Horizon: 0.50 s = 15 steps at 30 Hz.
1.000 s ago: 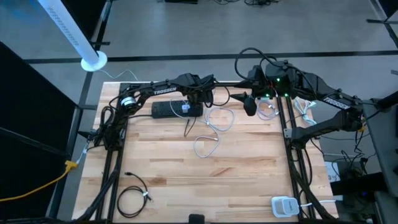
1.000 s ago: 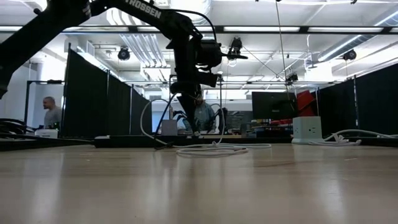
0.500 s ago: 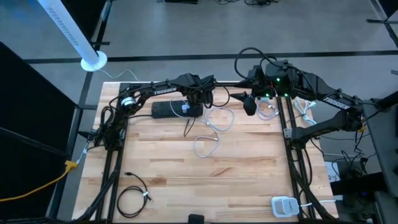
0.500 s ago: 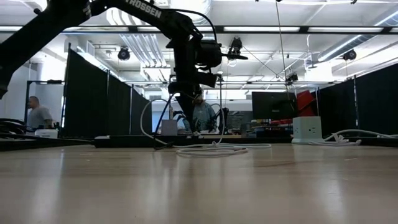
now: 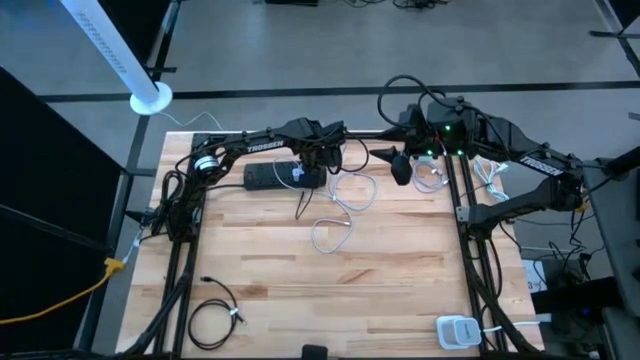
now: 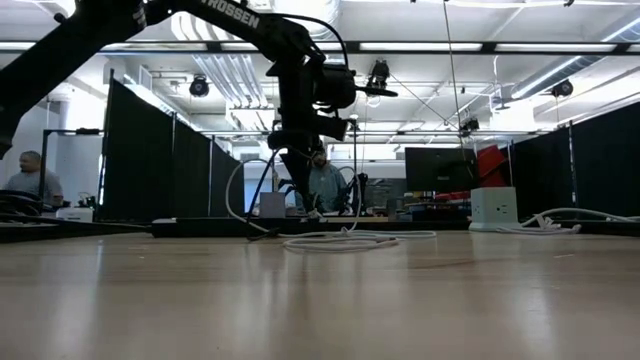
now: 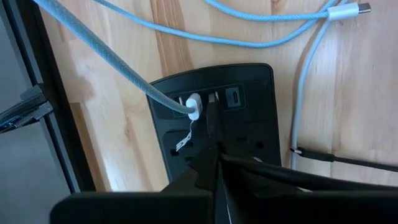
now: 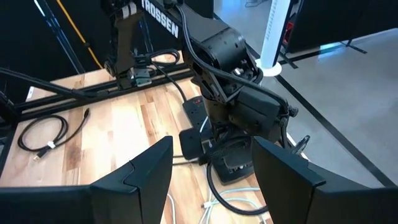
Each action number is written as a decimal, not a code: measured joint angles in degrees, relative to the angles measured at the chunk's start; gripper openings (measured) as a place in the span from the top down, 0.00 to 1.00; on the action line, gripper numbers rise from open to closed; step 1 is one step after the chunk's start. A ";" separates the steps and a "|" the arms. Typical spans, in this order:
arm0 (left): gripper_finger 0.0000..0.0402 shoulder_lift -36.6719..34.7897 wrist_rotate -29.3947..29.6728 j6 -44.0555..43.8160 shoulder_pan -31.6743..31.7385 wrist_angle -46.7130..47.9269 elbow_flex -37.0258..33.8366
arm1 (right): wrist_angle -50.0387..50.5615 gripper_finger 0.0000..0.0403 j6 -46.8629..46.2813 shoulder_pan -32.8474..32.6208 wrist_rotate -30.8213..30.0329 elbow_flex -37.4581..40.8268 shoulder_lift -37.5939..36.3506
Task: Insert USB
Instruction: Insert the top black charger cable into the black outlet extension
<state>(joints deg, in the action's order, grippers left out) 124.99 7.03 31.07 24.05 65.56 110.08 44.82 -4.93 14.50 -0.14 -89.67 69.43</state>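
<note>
A: USB plug (image 7: 193, 107), white, on a light blue cable (image 7: 112, 62). Location?

B: Seated in a port of the black power strip (image 7: 249, 118) at the table's far edge.

A: Left gripper (image 7: 211, 134)?

B: Directly over the strip, fingers pressed together beside the plug; a black cable's plug held.

A: Right gripper (image 8: 211, 168)?

B: Waiting well to the right, fingers apart, empty.

A: Step in hand?

B: Insertion looks nearly finished, judging by the plug. Next: a gentle downward press to confirm seating, then lift clear.

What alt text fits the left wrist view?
Shut left gripper hovers over a black power strip on the wooden table, where a light-blue cable's white plug sits in a USB port beside an empty port.
</note>
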 joint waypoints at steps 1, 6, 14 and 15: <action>1.00 0.00 0.01 0.00 0.00 0.00 0.00 | -0.48 0.51 0.03 0.00 0.00 0.00 0.00; 1.00 0.15 0.01 0.95 0.00 -0.44 0.02 | -1.81 0.51 0.26 0.02 0.00 0.00 0.00; 1.00 0.29 -0.34 1.42 -0.07 -3.76 -0.59 | -2.00 0.51 -0.01 0.02 0.02 0.00 0.00; 1.00 0.33 -0.52 1.44 -0.07 -4.23 -0.61 | -2.01 0.51 -0.12 0.02 0.02 0.00 0.00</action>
<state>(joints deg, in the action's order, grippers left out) 125.32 6.50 32.51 23.99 61.33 109.47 42.81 -5.05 14.52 -0.12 -89.67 69.43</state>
